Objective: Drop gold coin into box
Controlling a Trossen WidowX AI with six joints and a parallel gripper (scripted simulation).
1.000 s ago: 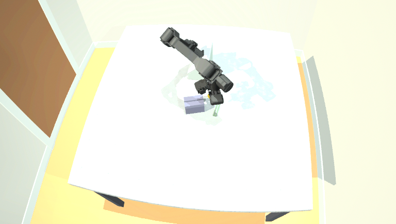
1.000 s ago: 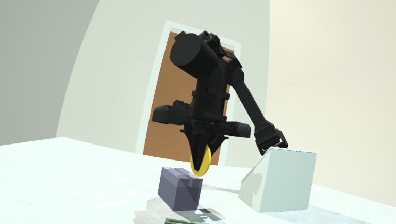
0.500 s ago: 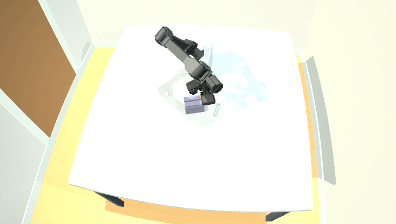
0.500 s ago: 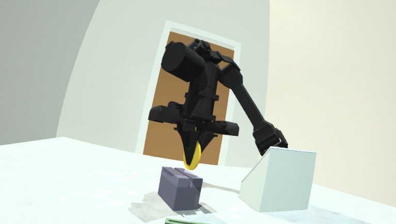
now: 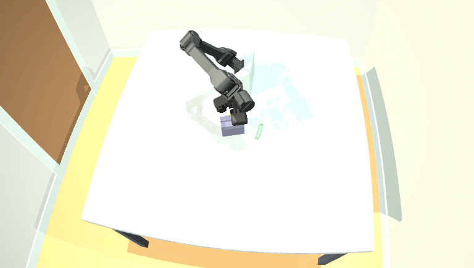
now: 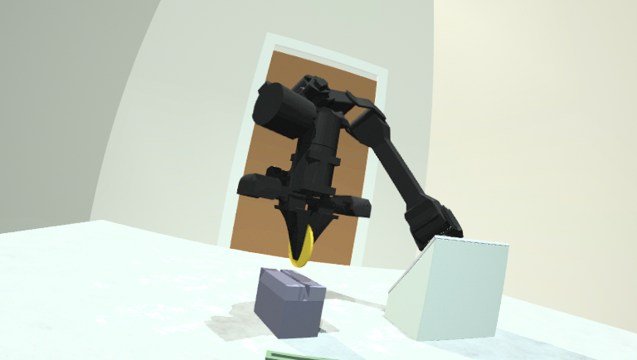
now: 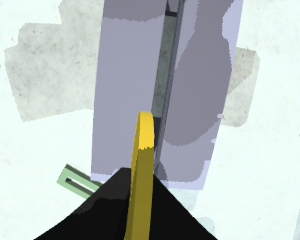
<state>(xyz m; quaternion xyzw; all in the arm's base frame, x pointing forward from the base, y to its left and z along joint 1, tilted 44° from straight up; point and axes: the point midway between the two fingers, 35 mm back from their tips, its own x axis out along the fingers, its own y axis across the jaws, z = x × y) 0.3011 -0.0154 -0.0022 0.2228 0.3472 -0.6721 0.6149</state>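
Observation:
My gripper [image 6: 298,256] [image 7: 134,179] points down and is shut on the gold coin [image 6: 307,245] [image 7: 146,131], held on edge. In the exterior view the coin hangs above the closed grey box [image 5: 232,131] [image 6: 289,311] [image 7: 125,75], with a gap between its lower rim and the lid. In the wrist view the lid's slot [image 7: 163,75] runs nearly parallel to the coin, and the coin's far end appears just left of it. The green holder [image 5: 257,136] [image 7: 65,173] stands empty beside the box. The arm hides part of the lid in the top view.
A pale wedge-shaped block [image 5: 252,73] [image 6: 458,290] stands by the arm's base, to the right of the box in the exterior view. The white table's front edge [image 5: 227,248] is far from the box in the top view.

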